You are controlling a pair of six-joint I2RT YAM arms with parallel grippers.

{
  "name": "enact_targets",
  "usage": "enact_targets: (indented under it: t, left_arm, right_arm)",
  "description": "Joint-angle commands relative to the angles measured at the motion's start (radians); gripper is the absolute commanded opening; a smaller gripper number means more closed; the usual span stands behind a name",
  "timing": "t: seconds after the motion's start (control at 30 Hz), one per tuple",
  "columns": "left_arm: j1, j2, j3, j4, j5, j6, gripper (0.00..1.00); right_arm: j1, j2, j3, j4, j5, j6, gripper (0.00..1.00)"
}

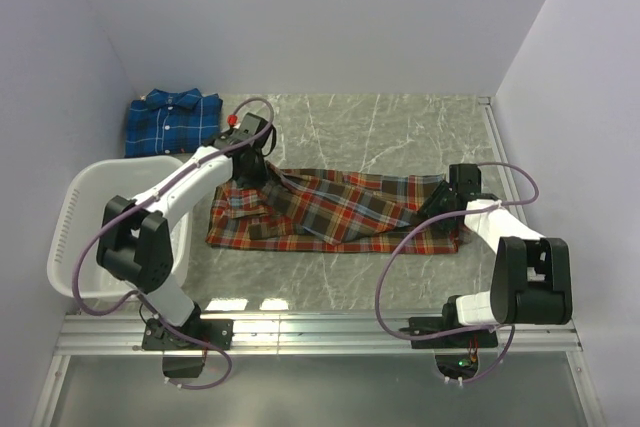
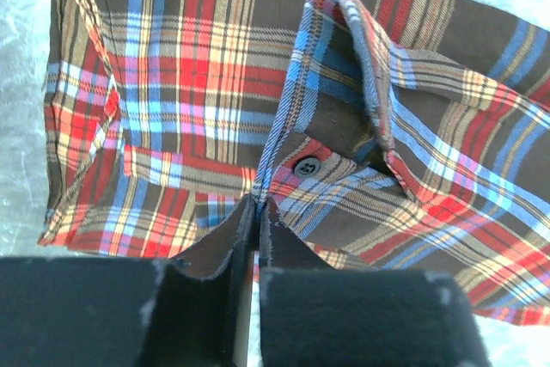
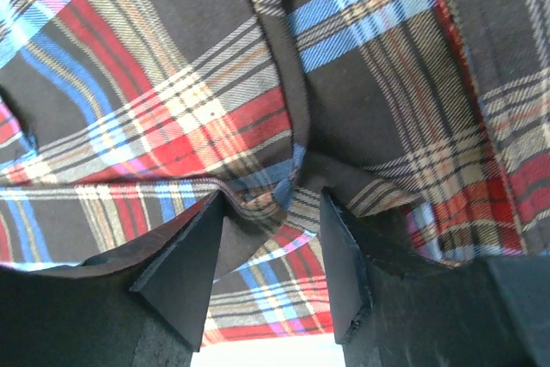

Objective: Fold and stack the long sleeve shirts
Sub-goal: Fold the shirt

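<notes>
Nearest me, the white basket point(image 1: 62, 265) sits at the left edge of the worktop point(image 1: 400, 127), close to the near corner. The left arm point(image 1: 180, 187) reaches over the basket's right rim.

Across the middle of the worktop the red-orange shirt point(image 1: 340, 215) lies spread lengthwise, collar end to the left and the other end to the right. My right gripper point(image 3: 273, 204) is down on the shirt's right end. Its jaws are spread, and a raised ridge of plaid cloth stands between the two fingers.

My left gripper point(image 2: 256, 208) is at the collar end. Its jaws are pressed together on the shirt's front edge, just below a dark button point(image 2: 307, 165). A raised fold of the cloth stands beyond the fingertips.

Farthest off, the blue shirt point(image 1: 172, 119) lies folded in the far left corner of the worktop, behind the basket. It is well apart from the red-orange shirt, and the left arm crosses the stretch between them.
</notes>
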Motion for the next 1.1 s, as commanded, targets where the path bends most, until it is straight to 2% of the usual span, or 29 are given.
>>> enact_targets:
  t: [0.0,0.3,0.43,0.53,0.63,0.67,0.73,0.77,0.87,1.07]
  left_arm:
    - [-0.003,0.039,0.027,-0.014,-0.049,0.033,0.09]
    - [-0.003,0.092,0.002,0.029,-0.128,0.034,0.10]
    - [-0.001,0.126,-0.015,0.007,-0.111,0.013,0.14]
    - [-0.003,0.128,-0.039,0.023,-0.136,-0.001,0.20]
    - [-0.003,0.105,-0.039,0.050,-0.150,-0.006,0.34]
    - [-0.001,0.089,-0.035,0.053,-0.151,-0.007,0.51]
    - [-0.001,0.073,-0.010,0.055,-0.151,-0.006,0.64]
    - [-0.003,0.054,0.001,0.050,-0.150,-0.006,0.76]
    - [-0.010,0.002,0.024,0.047,-0.133,-0.009,0.83]
    - [-0.105,-0.101,0.025,0.069,-0.110,-0.001,0.80]
  right_arm:
    - [-0.015,0.012,0.042,0.008,0.051,-0.017,0.55]
    - [-0.016,0.003,0.084,-0.002,0.065,-0.031,0.55]
    - [-0.016,0.005,0.108,-0.015,0.084,-0.042,0.55]
    - [-0.016,-0.004,0.124,-0.032,0.084,-0.052,0.56]
    - [-0.013,-0.038,0.136,-0.044,0.064,-0.068,0.58]
    - [-0.010,-0.052,0.139,-0.044,0.046,-0.072,0.58]
    - [-0.001,-0.101,0.136,-0.032,-0.006,-0.086,0.60]
    - [0.002,-0.119,0.133,-0.025,-0.028,-0.088,0.61]
    - [0.024,-0.181,0.104,0.021,-0.130,-0.097,0.64]
    - [0.079,-0.195,0.020,0.174,-0.348,-0.071,0.63]
